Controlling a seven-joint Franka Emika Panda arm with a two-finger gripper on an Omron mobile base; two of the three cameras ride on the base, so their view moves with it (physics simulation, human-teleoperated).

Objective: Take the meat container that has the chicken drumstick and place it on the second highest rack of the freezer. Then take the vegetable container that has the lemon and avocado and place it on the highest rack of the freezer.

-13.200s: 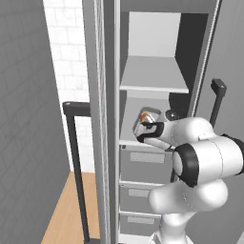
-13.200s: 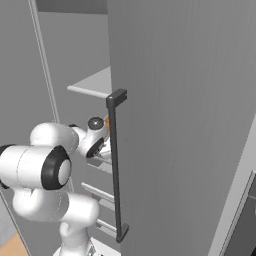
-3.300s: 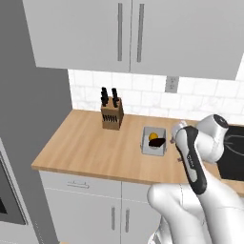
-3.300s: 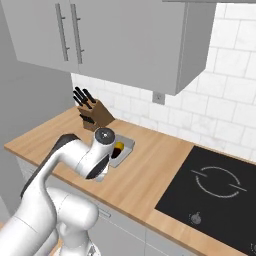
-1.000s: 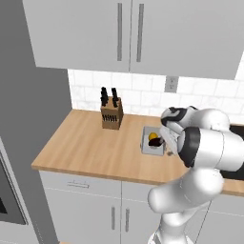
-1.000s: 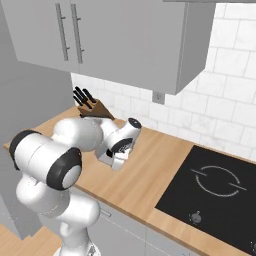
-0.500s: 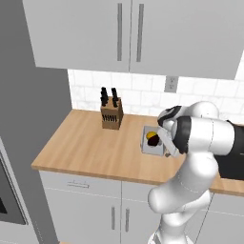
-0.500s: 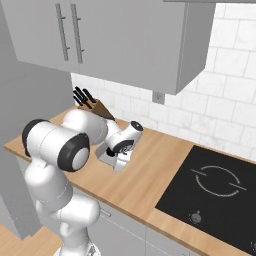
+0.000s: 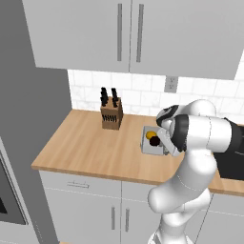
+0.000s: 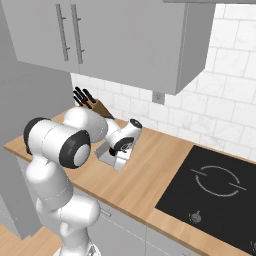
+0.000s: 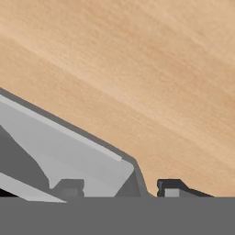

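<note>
**Down on the vegetable container, fingers astride its rim**

Left base view: hand (image 9: 164, 143) lowered to the near-right edge of the vegetable container (image 9: 145, 147), largely hidden behind the forearm. Lemon (image 9: 150, 135) and avocado (image 9: 155, 142) lying inside, just beyond the hand and touching each other. Container flat on the surface (image 9: 86, 147), knife block (image 9: 111, 114) well off to the hand's left. Compared with a second ago, wrist barely moved, already at the container's edge. Compared with thirteen seconds ago, whole scene swapped: then at the freezer with the other container on a shelf, now parked at the surface. Judged from that: meat half done, vegetable half just starting, grasp in hand.

Right base view: hand (image 10: 119, 161) pointing down at the container's corner (image 10: 105, 157), contents masked by the wrist. Hob (image 10: 215, 185) well apart on the hand's far side, something the left view barely gives.

Hand view: the only look at the grip itself. Hand (image 11: 120, 186) with one tip inside the container (image 11: 82, 151) and the other outside over bare wood (image 11: 137, 69), wall rising between them. Fingers apart, a sliver of gap on each side, so not yet clamped. Fruit out of this frame. Next need, as a judgement: squeeze onto the wall, then lift level to keep the fruit from rolling.
</note>
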